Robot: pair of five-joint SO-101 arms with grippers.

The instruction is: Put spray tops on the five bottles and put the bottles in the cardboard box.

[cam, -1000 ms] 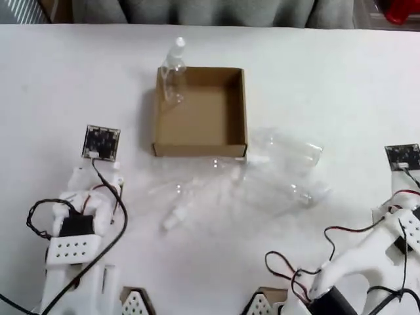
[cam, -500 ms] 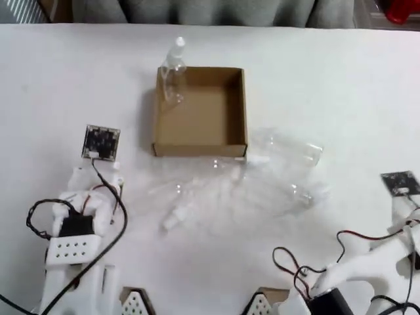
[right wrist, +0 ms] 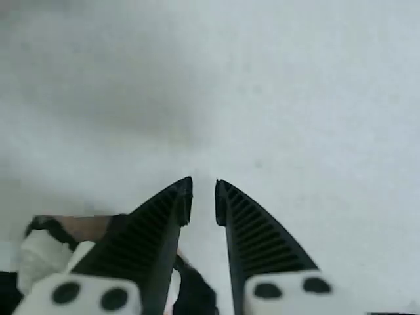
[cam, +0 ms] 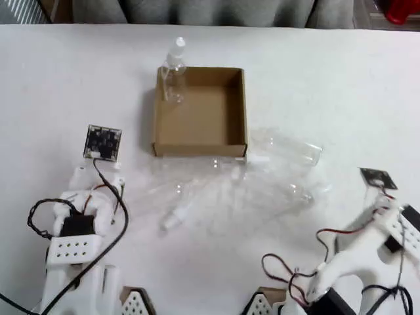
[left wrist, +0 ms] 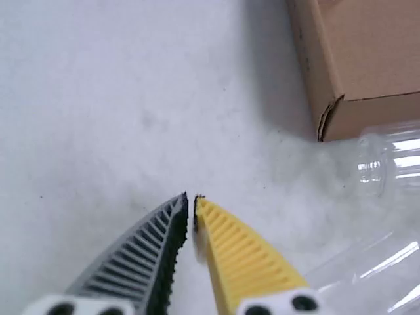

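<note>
Left claw (left wrist: pixel 190 200): narrow. The grey and yellow fingertips almost meet and nothing is between them. It hangs over bare table (left wrist: pixel 98 98), near the closest left corner of the cardboard box (left wrist: pixel 367 65) but apart from it. A clear bottle (left wrist: pixel 387 170) lies on its side just beside that corner, open neck to the left. It carries no spray top.

Right claw (right wrist: pixel 202 184): narrow. Only a thin slit shows between the two black fingertips, and it holds nothing. White table surface lies below it. In the high view my right arm (cam: pixel 367 249) sits at the near right of the table, well apart from the box.

High view, task items:
- The cardboard box (cam: pixel 197 149) sits open-topped, mid-table, towards the far side.
- One capped bottle (cam: pixel 174 72) stands upright at the box's far left corner with its white spray top on. It appears to be inside the wall, though I cannot tell for certain.
- One clear bottle lying flat (cam: pixel 292 149) is on the table just right of the box's near right corner.
- More clear bottles lie in a loose cluster (cam: pixel 210 187) on the table in front of the box. They are see-through against the white, so I cannot count them reliably.
- A small white piece (cam: pixel 172 218) lies at the near edge of that cluster. I cannot tell whether it is a loose spray top or one fitted to a bottle.
</note>
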